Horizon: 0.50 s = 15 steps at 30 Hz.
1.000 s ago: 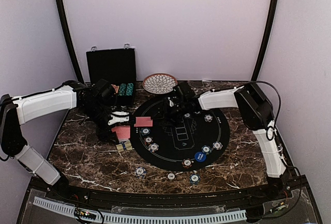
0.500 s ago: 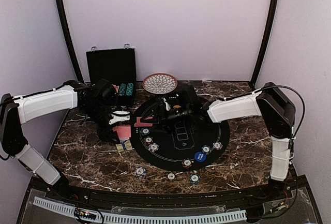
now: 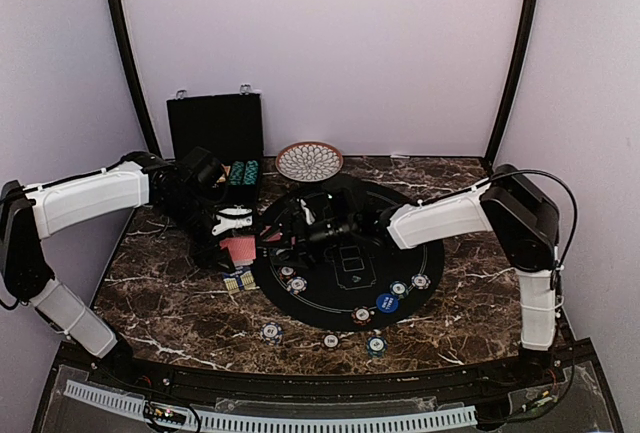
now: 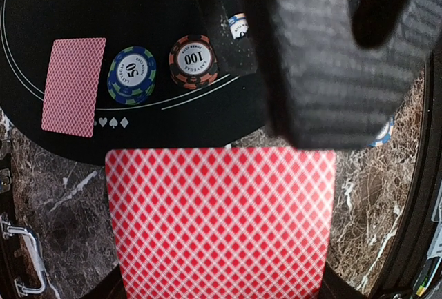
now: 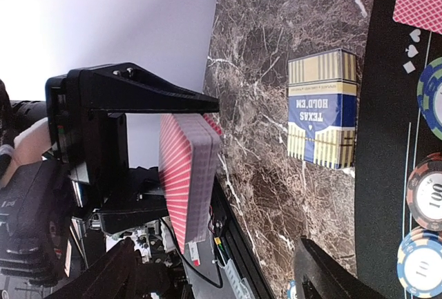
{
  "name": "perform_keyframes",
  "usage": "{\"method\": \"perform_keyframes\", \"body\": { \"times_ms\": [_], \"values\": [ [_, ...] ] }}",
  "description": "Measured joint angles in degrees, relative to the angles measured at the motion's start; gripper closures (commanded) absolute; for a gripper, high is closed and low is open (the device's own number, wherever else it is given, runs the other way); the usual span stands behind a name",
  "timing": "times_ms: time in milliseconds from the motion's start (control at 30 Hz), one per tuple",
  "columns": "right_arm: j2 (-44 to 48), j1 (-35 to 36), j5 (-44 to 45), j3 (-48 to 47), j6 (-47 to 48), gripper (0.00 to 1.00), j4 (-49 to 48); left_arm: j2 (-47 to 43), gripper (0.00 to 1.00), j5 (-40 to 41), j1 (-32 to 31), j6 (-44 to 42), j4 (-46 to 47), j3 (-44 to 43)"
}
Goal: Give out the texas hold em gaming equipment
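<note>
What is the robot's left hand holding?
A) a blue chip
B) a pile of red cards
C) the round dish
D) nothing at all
B: the left gripper is shut on a stack of red-backed cards, and the right wrist view shows one finger on each side of the stack.

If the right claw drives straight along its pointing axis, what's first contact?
Probably the stack of red-backed playing cards clamped in the left claw: it sits roughly centred ahead of the open right claw. Depth is unclear; nothing nearer shows.
</note>
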<state>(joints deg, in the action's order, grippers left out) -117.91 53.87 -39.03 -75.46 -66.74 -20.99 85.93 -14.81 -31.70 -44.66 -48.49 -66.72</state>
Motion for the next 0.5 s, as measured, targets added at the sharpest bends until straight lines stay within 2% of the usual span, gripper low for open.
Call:
{"method": "perform_keyframes", "body": {
  "times_ms": [500],
  "values": [
    [-5.14,1.2,-1.33,-6.86,-1.46,0.21,-0.2,0.13,0.96,-0.83,0.04,0.55,0.0,-1.6]
  ]
}}
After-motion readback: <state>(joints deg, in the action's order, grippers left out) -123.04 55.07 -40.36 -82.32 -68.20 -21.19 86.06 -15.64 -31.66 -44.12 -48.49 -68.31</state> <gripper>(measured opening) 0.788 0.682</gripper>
